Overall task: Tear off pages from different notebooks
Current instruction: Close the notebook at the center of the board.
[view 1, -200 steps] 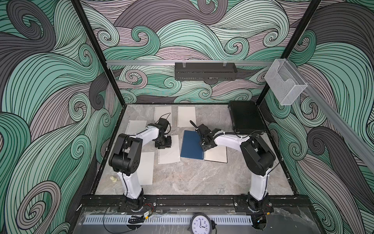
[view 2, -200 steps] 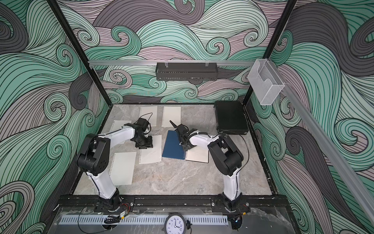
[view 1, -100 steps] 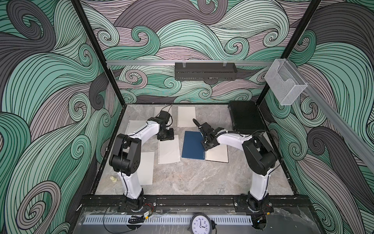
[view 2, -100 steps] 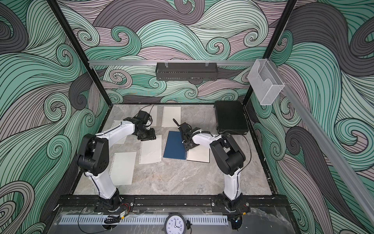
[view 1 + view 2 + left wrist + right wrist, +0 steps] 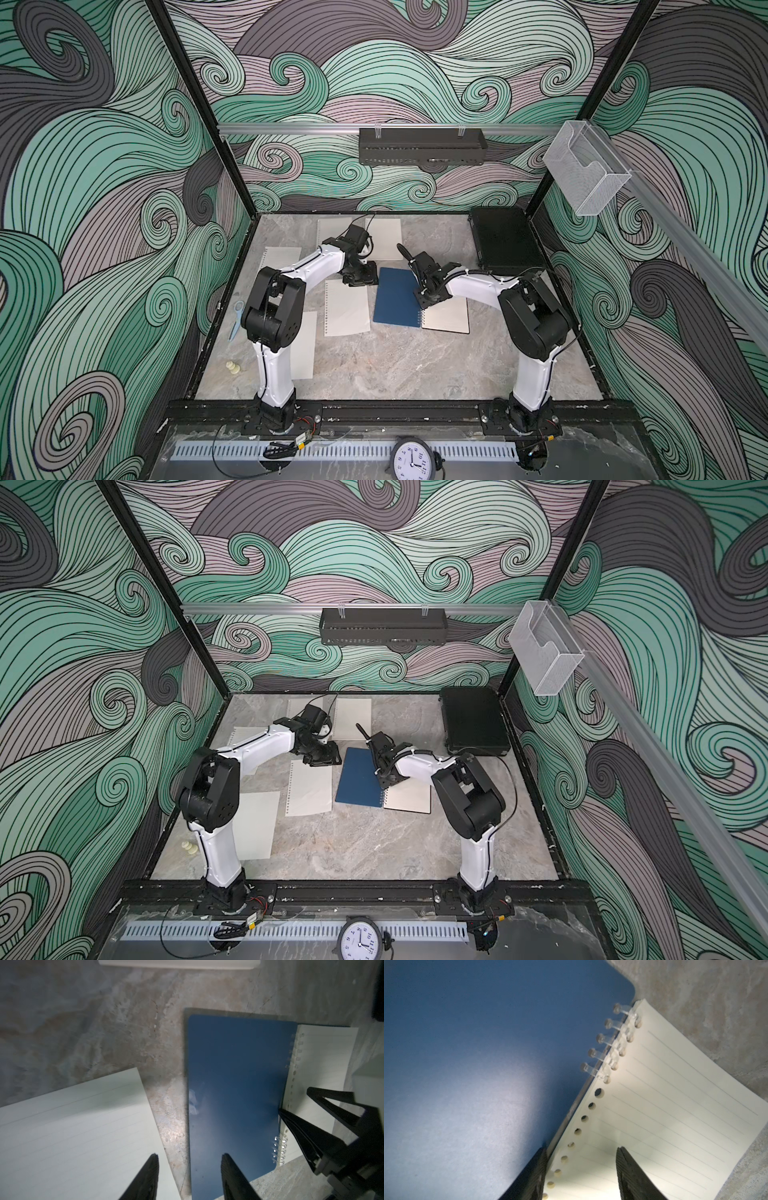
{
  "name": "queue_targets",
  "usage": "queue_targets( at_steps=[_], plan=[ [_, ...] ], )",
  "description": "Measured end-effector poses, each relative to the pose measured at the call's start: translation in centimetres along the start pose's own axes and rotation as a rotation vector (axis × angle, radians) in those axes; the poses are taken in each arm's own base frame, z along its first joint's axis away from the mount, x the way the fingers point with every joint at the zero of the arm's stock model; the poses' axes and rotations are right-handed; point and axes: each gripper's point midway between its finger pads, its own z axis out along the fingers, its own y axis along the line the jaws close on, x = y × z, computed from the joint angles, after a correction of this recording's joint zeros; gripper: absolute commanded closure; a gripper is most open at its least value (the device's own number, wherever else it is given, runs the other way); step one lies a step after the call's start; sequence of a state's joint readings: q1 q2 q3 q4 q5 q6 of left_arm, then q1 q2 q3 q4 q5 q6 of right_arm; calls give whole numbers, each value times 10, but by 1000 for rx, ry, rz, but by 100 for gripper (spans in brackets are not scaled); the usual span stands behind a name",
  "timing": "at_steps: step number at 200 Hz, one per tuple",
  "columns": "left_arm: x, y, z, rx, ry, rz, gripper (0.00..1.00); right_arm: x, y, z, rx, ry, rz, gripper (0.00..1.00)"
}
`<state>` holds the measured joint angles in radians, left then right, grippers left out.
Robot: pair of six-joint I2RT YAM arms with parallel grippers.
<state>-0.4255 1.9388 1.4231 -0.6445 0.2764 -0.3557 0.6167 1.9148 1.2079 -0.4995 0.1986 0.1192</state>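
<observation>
**Blue notebook (image 5: 395, 297) open under the right fingers (image 5: 627, 1172)**

Black and ridged, the right fingers stand apart and straddle the punched edge of the cream lined page (image 5: 675, 1105). One tip is at the seam beside the blue cover (image 5: 488, 1064), the other over the page itself. Nothing is clamped between them, and whether the tips press on the paper I cannot tell. Clear plastic rings (image 5: 606, 1041) hold some of the page's holes; the holes next to the fingers show no ring.

The left fingers (image 5: 228, 1172) are apart too, with nothing between them. One is above a loose white lined page (image 5: 72, 1136), the other above the blue cover, and bare marbled surface (image 5: 93, 1022) shows in the gap.

In both top views the notebook lies open at mid-surface, with its cover toward the left arm and its page toward the right. The loose white lined page lies just beside the cover. Other pale sheets lie toward the back wall and by the left arm's base; bound or loose, I cannot tell. A black case (image 5: 505, 245) sits in the back corner on the right arm's side.
</observation>
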Motion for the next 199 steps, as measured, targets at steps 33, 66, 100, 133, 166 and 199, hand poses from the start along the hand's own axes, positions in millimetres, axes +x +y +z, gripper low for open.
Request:
queue_targets(
  at_steps=[33, 66, 100, 133, 166, 199],
  plan=[
    [5, -1, 26, 23, 57, -25, 51, 0, 0, 0, -2, -9, 9, 45],
    [-4, -8, 33, 52, 60, -29, 51, 1, 0, 0, -3, -15, 13, 45],
    [-12, -16, 35, 88, 47, -26, 51, 0, 0, 0, -3, -17, 15, 45],
    [-9, -14, 44, 89, 68, -40, 51, 0, 0, 0, -4, -17, 15, 45],
    [-7, -13, 48, 94, 80, -50, 51, 0, 1, 0, -6, -17, 14, 45],
    [-9, -21, 51, 145, 80, -47, 52, 0, 1, 0, -13, -15, 17, 45]
  ],
)
